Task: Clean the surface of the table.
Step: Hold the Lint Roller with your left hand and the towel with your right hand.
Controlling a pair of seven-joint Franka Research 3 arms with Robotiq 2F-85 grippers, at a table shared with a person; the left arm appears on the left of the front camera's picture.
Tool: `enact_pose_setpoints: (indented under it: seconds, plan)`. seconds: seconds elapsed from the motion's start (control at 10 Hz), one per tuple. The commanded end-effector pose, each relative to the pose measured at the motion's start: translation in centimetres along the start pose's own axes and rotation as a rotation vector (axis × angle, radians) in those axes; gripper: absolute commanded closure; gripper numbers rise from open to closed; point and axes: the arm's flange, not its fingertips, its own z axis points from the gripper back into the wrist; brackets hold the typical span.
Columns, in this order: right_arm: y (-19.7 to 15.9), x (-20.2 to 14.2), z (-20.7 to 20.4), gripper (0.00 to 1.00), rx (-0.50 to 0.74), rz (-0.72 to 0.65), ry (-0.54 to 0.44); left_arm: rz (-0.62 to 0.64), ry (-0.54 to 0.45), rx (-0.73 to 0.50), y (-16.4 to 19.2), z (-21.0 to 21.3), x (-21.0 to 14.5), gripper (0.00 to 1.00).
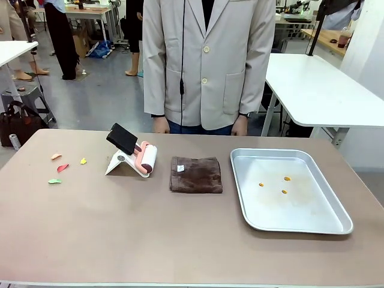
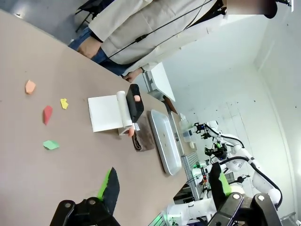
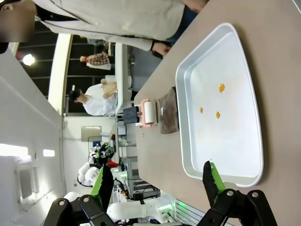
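The taupe-brown table (image 1: 150, 234) carries several small paper scraps near its left end: orange (image 1: 56, 156), red (image 1: 62, 167), yellow (image 1: 83, 161) and green (image 1: 54, 180). These scraps (image 2: 48, 114) lie ahead of my left gripper (image 2: 164, 186), which hangs open well above the tabletop (image 2: 47, 56). My right gripper (image 3: 157, 181) is open too, high up, with a silver tray (image 3: 235, 155) ahead of it holding three orange crumbs (image 3: 217, 114). Nothing sits between either pair of fingers.
A lint roller with a black handle (image 1: 135, 157) rests on the table left of centre, a white sheet peeled from its roll. A folded brown cloth (image 1: 195, 174) lies mid-table, the tray (image 1: 300, 210) to its right. A person in a pale jacket (image 1: 207, 60) stands at the far edge, hands down.
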Motion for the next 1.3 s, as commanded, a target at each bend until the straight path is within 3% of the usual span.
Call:
enact_pose_setpoints:
  seconds: [0.0, 0.2, 0.3, 0.4, 0.6, 0.9, 1.2]
  plan:
    - [-0.1, -0.3, -0.1, 0.00, 0.021, 0.022, -0.026, -0.008, -0.003, -0.074, -0.4, -0.6, 0.0, 0.00]
    - [1.8, -0.5, -0.5, 0.00, 0.053, 0.066, -0.006, 0.000, 0.013, -0.088, -2.3, -2.4, 0.4, 0.00]
    - [3.8, -1.3, -1.4, 0.00, 0.013, 0.129, -0.082, 0.003, 0.040, -0.079, -4.0, -4.3, 0.8, 0.00]
    - [5.7, -2.1, -2.8, 0.00, -0.037, 0.181, -0.098, 0.006, 0.050, -0.058, -5.7, -5.9, 1.1, 0.00]
    - [9.1, -3.5, -6.0, 0.00, -0.093, 0.254, -0.065, -0.011, 0.122, 0.007, -8.4, -8.8, 2.0, 0.00]
    - [13.0, -5.4, -14.9, 0.00, -0.120, 0.337, 0.083, -0.043, 0.196, 0.205, -10.5, -12.8, 4.4, 0.00]
    - [17.3, -7.9, -25.7, 0.00, -0.301, 0.489, 0.287, -0.074, 0.372, 0.382, -11.2, -19.1, 7.1, 0.00]
